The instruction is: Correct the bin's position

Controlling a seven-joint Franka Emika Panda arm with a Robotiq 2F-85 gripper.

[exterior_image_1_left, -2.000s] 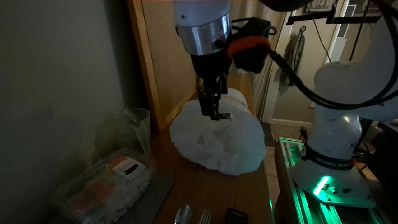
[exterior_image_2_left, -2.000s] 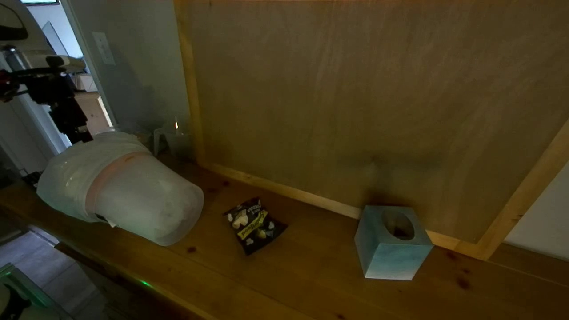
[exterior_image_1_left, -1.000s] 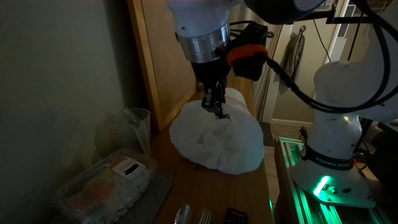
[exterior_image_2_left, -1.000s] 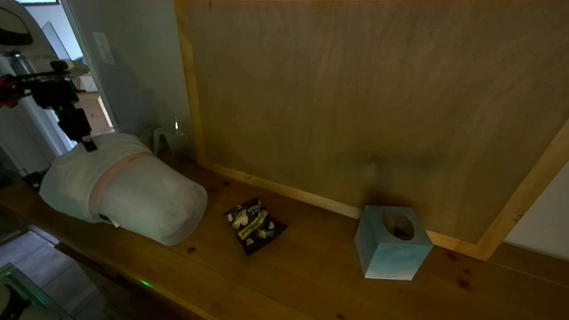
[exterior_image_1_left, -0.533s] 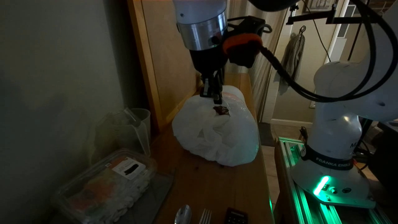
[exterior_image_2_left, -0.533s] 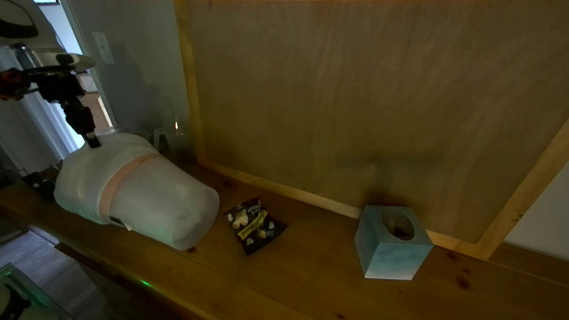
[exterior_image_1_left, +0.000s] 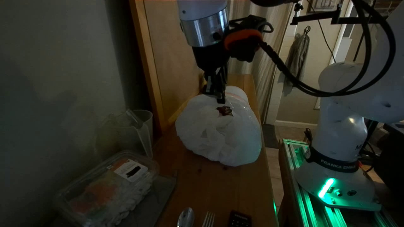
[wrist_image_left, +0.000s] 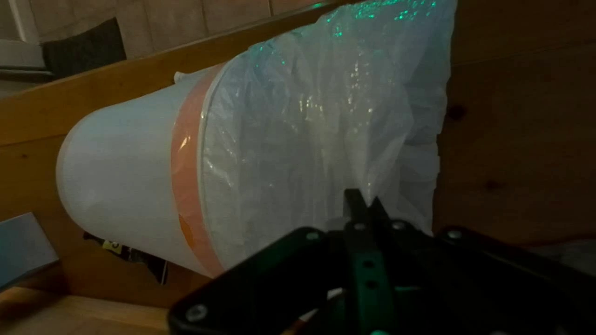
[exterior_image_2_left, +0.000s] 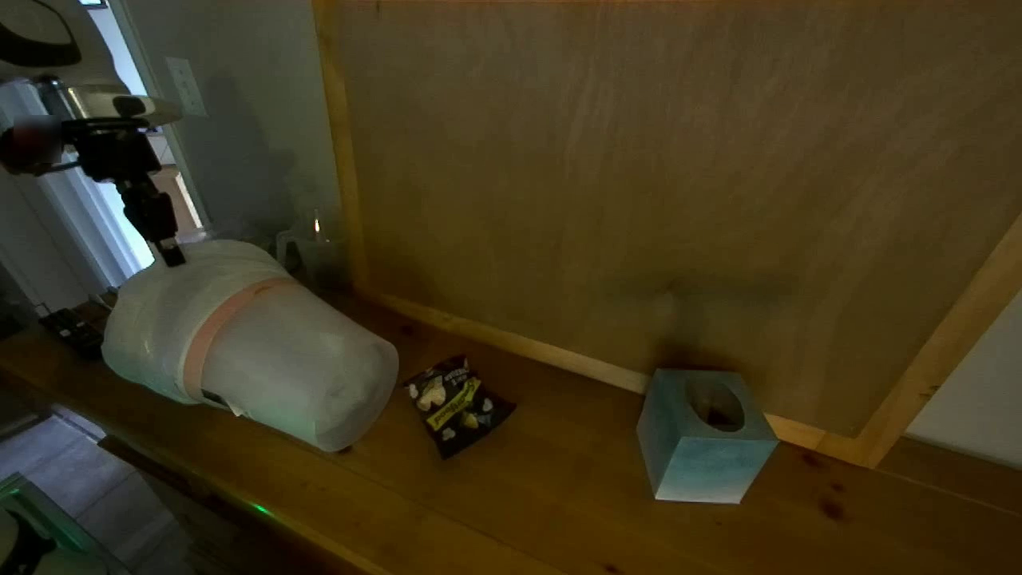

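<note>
dim light, green glow on robot base [exterior_image_1_left: 342, 187], glints on bag [wrist_image_left: 316, 135], soft shadow on wall [exterior_image_1_left: 60, 94]

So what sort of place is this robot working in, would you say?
Probably someone's home, though I can't tell which room: a tissue box and some cutlery share the wooden tabletop, and a grey cloth hangs in the background.
</note>
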